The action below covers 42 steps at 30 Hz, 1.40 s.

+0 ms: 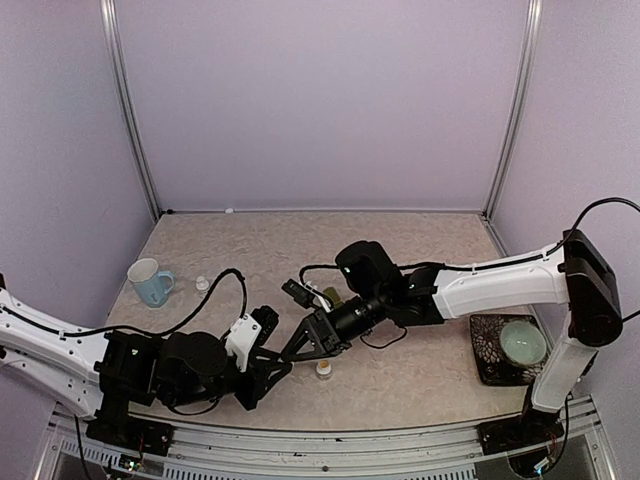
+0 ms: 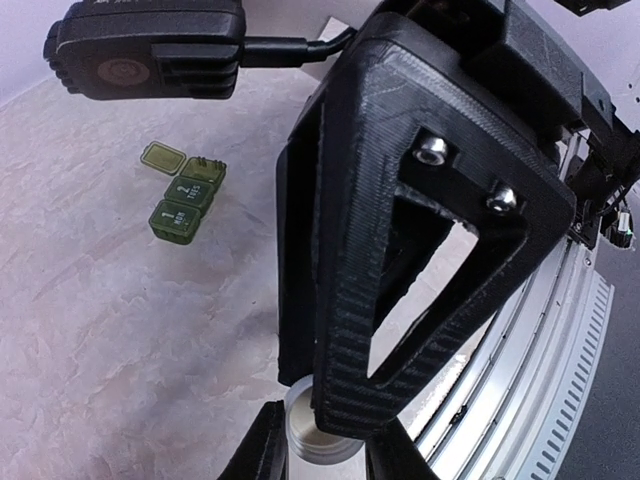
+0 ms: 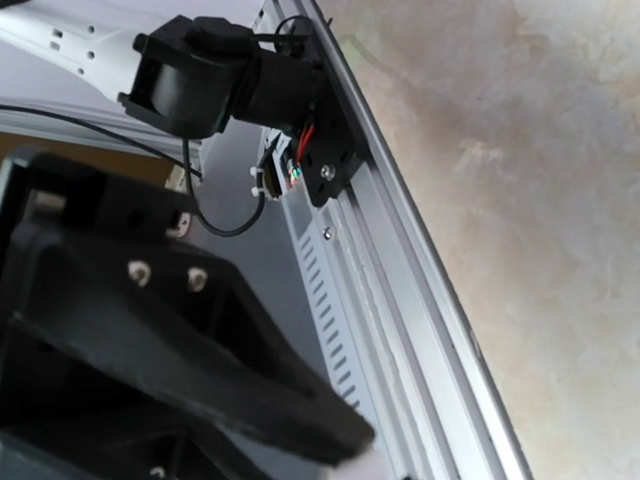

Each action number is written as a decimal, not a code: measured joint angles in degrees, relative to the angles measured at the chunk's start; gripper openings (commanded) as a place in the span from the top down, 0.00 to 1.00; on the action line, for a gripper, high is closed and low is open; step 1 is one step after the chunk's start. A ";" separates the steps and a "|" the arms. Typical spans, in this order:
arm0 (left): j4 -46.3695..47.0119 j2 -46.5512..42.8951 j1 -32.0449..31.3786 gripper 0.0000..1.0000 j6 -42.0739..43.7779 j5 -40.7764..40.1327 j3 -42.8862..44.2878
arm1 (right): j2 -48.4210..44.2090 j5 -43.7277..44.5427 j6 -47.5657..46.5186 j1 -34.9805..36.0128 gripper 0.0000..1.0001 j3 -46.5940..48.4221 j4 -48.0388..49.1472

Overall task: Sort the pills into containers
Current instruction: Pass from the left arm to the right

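Observation:
The containers (image 2: pixel 185 195) are an olive green three-box strip on the table, its far lid flipped open; in the top view they (image 1: pixel 327 295) peek out beside the right arm. My left gripper (image 2: pixel 325 455) (image 1: pixel 283 368) is shut on a small white bottle (image 2: pixel 305 440) with its cap still on. My right gripper (image 2: pixel 315 395) (image 1: pixel 292 352) reaches down onto that cap, its fingers (image 2: pixel 340 300) close together at the rim. Whether they pinch anything is hidden. The right wrist view shows one dark finger (image 3: pixel 250 380) and a white blur under it. No loose pills show.
A small white jar with yellowish contents (image 1: pixel 323 368) stands just right of both grippers. A light blue mug (image 1: pixel 148 280) and a small white-capped bottle (image 1: pixel 202 284) sit at the left. A pale green bowl (image 1: pixel 523 342) rests on a dark mat (image 1: pixel 485 360) at the right. The metal rail (image 3: pixel 400 300) runs close by.

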 measured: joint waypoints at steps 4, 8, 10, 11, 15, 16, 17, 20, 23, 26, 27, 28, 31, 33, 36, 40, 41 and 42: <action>-0.22 0.02 -0.59 0.75 0.04 -0.39 0.00 | 0.74 -0.31 -0.31 -0.02 0.65 0.42 -0.61; -0.17 0.02 -1.36 0.75 0.13 -1.33 0.00 | 1.01 -0.33 -0.17 -0.57 0.67 0.46 -1.25; -0.09 0.02 -1.68 0.75 0.15 -1.86 0.00 | 1.01 -0.46 0.20 -0.79 0.70 0.37 -1.25; -0.11 0.02 -1.75 0.75 0.15 -2.01 0.00 | 1.01 -0.50 0.35 -0.90 0.72 0.31 -1.25; -0.11 0.04 -1.90 0.75 0.15 -2.67 0.02 | 1.01 -1.36 1.01 -1.25 0.80 0.20 -0.85; -0.11 0.07 -1.95 0.74 0.15 -2.73 0.02 | 1.01 -1.62 1.05 -1.25 0.81 0.20 -0.72; -0.13 0.11 -1.95 0.74 0.15 -2.82 0.02 | 1.01 -1.86 1.09 -1.25 0.82 0.20 -0.59; -0.13 0.33 -1.95 0.74 0.15 -3.19 0.09 | 1.01 -2.69 1.68 -1.25 0.83 0.04 0.00; -0.09 0.72 -2.01 0.74 0.17 -3.32 0.35 | 1.01 -3.54 2.03 -1.25 0.82 -0.15 0.44; -0.11 0.81 -2.10 0.74 0.17 -3.48 0.39 | 1.25 -4.33 2.27 -1.25 0.82 -0.24 0.66; -0.13 0.81 -2.16 0.74 0.20 -3.58 0.39 | 1.38 -4.50 2.34 -1.25 0.82 -0.24 0.72; -0.13 0.81 -2.25 0.74 0.20 -3.63 0.39 | 1.49 -4.68 2.34 -1.25 0.82 -0.24 0.74; -0.17 0.83 -2.38 0.74 0.26 -3.78 0.39 | 1.70 -5.09 2.38 -1.25 0.83 -0.24 0.90; -0.17 0.83 -2.47 0.74 0.39 -3.82 0.39 | 1.79 -5.40 2.38 -1.25 0.85 -0.24 0.94; -0.28 1.01 -2.56 0.74 0.59 -4.00 0.39 | 1.97 -5.84 2.62 -1.25 0.86 -0.24 1.09; -0.26 1.05 -2.62 0.74 0.81 -4.37 0.39 | 1.99 -6.08 3.19 -1.25 0.87 -0.24 1.25; -0.26 1.05 -2.69 0.74 0.83 -4.44 0.39 | 2.01 -6.14 3.23 -1.25 0.87 -0.24 1.27; -0.26 1.05 -2.71 0.74 0.83 -4.55 0.39 | 2.08 -6.29 3.32 -1.25 0.88 -0.24 1.33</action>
